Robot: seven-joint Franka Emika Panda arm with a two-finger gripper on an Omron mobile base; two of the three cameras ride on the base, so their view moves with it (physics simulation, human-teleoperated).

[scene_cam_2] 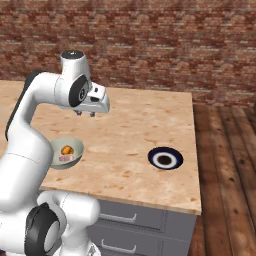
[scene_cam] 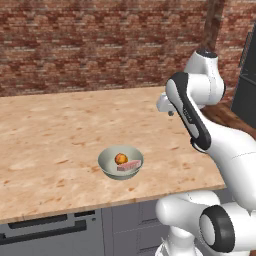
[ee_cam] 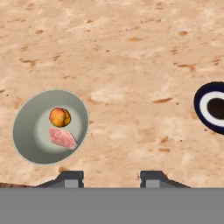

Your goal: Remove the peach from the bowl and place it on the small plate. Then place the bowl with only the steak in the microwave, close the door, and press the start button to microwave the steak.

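The pale grey bowl sits near the counter's front edge. Inside it lie the orange peach and the pink steak, side by side. The small plate, dark blue with a white ring, rests on the counter to the right of the bowl. My gripper hangs open and empty well above the counter, to the right of the bowl and between bowl and plate. A dark panel stands at the right edge; I cannot tell whether it is the microwave.
The wooden counter runs back to a brick wall. Its right end drops to a wood floor. Grey drawers and a front with a horizontal dark handle sit below the counter's front edge.
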